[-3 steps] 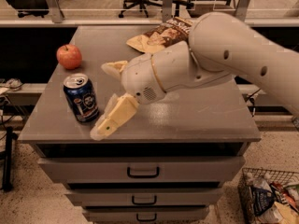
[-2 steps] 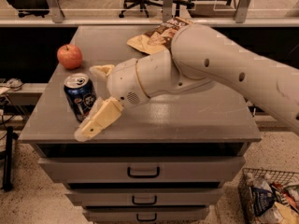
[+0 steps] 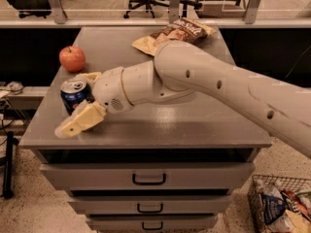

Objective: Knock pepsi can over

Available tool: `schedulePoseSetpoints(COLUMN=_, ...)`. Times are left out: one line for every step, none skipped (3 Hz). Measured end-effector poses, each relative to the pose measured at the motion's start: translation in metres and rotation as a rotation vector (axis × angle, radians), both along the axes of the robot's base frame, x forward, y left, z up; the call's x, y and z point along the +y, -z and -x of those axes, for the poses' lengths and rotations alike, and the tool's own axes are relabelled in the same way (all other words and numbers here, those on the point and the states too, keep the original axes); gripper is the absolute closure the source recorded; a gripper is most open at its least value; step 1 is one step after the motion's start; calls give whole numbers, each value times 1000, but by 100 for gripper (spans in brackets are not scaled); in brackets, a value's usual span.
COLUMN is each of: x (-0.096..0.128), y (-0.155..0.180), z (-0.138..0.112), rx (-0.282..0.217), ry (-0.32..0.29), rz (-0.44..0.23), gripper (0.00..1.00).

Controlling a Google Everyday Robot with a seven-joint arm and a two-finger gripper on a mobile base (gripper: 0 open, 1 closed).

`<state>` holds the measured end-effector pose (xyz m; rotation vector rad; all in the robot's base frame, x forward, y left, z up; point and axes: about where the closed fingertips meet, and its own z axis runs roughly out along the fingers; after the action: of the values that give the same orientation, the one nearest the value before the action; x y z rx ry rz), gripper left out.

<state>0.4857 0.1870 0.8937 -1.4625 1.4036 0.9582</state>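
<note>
Both fingers of the hand are spread wide and grip nothing. They have slid further toward the worktop's left edge and now straddle the pepsi can, which is still standing near the front-left corner.

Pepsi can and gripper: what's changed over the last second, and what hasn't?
The cream two-finger gripper swept left across the grey cabinet top. Its open fingers now straddle the dark-blue Pepsi can, one in front and one behind. The can has been nudged slightly left but is still standing. The red apple and the brown chip bag have not moved.
</note>
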Motion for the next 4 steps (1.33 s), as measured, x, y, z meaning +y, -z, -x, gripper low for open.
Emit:
schedulePoseSetpoints(x=10, y=9, z=-12, rx=22, ry=20, rz=-31, gripper=39)
schedulePoseSetpoints(x=11, y=12, z=-23, rx=26, ry=40, rz=-50, gripper=61)
schedulePoseSetpoints(x=-4, y=1, z=-36, rx=11, ry=69, rz=-62, gripper=86)
schedulePoseSetpoints(x=-36, y=-22, z=-55, rx=-36, ry=110, rz=-47, gripper=100)
